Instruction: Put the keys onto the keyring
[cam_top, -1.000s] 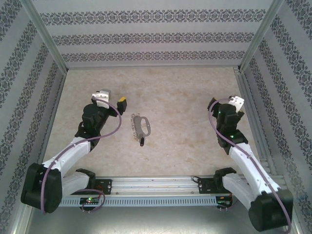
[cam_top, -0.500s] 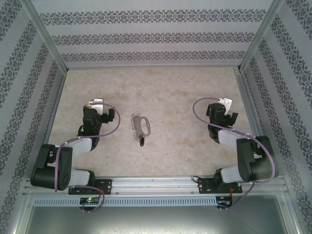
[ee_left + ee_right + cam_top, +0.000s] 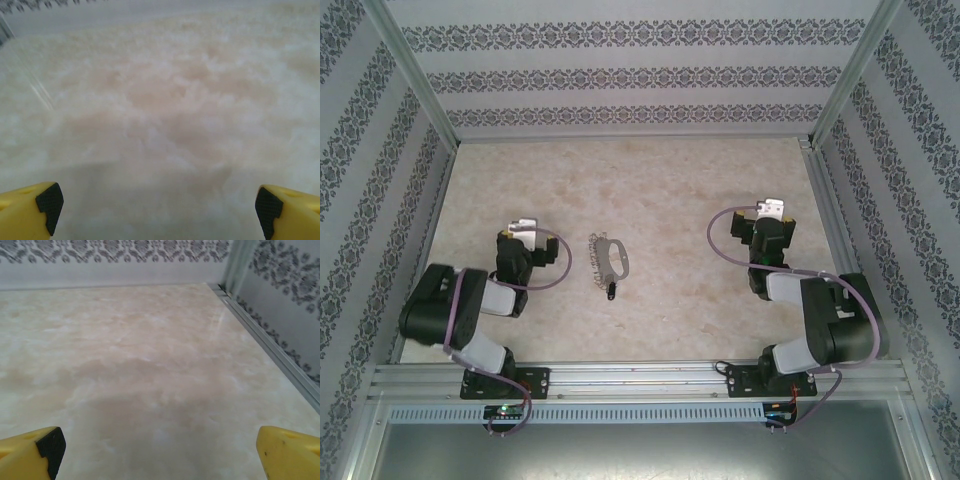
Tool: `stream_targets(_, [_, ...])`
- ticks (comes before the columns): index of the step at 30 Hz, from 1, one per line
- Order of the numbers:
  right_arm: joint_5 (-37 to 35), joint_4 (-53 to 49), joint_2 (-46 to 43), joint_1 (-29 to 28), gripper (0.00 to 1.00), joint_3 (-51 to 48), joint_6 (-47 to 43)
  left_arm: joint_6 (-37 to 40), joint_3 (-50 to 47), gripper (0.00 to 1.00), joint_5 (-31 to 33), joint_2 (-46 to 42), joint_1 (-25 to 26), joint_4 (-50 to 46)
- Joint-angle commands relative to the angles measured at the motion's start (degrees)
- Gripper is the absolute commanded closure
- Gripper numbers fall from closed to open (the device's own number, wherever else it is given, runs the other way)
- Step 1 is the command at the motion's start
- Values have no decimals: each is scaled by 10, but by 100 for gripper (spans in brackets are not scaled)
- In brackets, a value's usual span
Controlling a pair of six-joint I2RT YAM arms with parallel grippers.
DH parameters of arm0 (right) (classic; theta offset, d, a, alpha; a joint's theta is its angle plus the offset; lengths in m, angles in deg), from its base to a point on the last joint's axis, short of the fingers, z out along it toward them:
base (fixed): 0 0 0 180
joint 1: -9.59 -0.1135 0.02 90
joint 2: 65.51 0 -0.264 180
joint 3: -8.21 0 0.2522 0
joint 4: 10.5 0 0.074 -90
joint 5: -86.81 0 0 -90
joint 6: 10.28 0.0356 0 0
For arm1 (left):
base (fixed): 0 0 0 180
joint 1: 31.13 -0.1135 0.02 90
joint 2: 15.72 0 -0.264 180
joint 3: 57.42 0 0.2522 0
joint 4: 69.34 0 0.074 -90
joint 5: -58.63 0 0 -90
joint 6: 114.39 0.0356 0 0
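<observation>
The keyring (image 3: 611,257), a flat grey oval loop with a jagged fringe on its left side, lies on the marble-patterned table (image 3: 670,180) between the two arms. The key (image 3: 611,291), tiny with a black head, lies just below the loop's near end. My left gripper (image 3: 525,238) sits left of the keyring, apart from it. Its yellow fingers (image 3: 30,210) stand wide open over bare table. My right gripper (image 3: 766,222) is far to the right, also open, with its yellow fingers (image 3: 287,450) spread and nothing between them.
Patterned walls close in the table at the back and on both sides, with a metal rail (image 3: 270,347) along the right wall. An aluminium rail (image 3: 640,375) carries the arm bases at the near edge. Both arms are folded back close to their bases.
Both arms have come down closer to the table. The left gripper drew nearer the front, the right gripper shifted left. Both stayed open; keyring and key lie as before.
</observation>
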Motion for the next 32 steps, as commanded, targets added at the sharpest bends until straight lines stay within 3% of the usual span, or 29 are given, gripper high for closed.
stream_targets(1, [57,64,26,17,3,-19,-1,3,6,0,-15,-19,-7,50])
stream_targets(2, [65,13,8,18,3,-6,0,9,26,0,-25,-22,-7,7])
stream_targets(4, [67,80,30,19,2,-20,-3,2,46,0,-16,-8,-11,-6])
stream_targets(7, [64,30,12,19,2,-9,-2,-31,89,0,-40,-12,-39,-96])
stream_targets(10, [33,51,17,7,2,-16,-5,-37,90,0,-55,-11,-52,-99])
stream_targets(32, [60,45,14,17,2,-15,-3,-39,86,0,-33,-13,-46,-91])
